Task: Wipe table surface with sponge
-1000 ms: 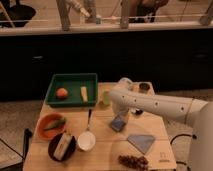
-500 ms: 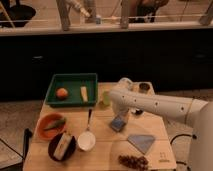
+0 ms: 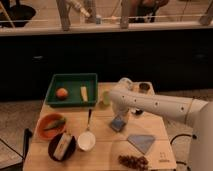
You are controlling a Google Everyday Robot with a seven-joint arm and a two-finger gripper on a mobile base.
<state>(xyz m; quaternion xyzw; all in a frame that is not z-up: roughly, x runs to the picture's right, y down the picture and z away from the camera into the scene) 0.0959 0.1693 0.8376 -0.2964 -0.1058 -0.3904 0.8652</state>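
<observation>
Table (image 3: pixel 106 156): light tan planks; its near edge and near-left corner are cut off by the frame.
Robot arm (image 3: pixel 160 106): white, reaching in from the right; its base is cut off at the right edge.
Tray (image 3: pixel 72 76): dark green, at the far left of the table, holding an orange ball and a yellow piece too blurred to name.
Cloth (image 3: pixel 141 142): blue-grey, flat, near right.
Bowls: an orange bowl (image 3: pixel 50 126) and a dark bowl (image 3: pixel 61 146) at near left; their contents are unclear. A white bowl (image 3: pixel 86 141) sits just right of them.
Claw (image 3: pixel 120 115): pointing down at mid-table, directly over the sponge; how far it is open, and whether it grips anything, cannot be told.
Sponge (image 3: pixel 118 123): small, blue, on the table at the claw's tip, its far edge hidden by the claw.
</observation>
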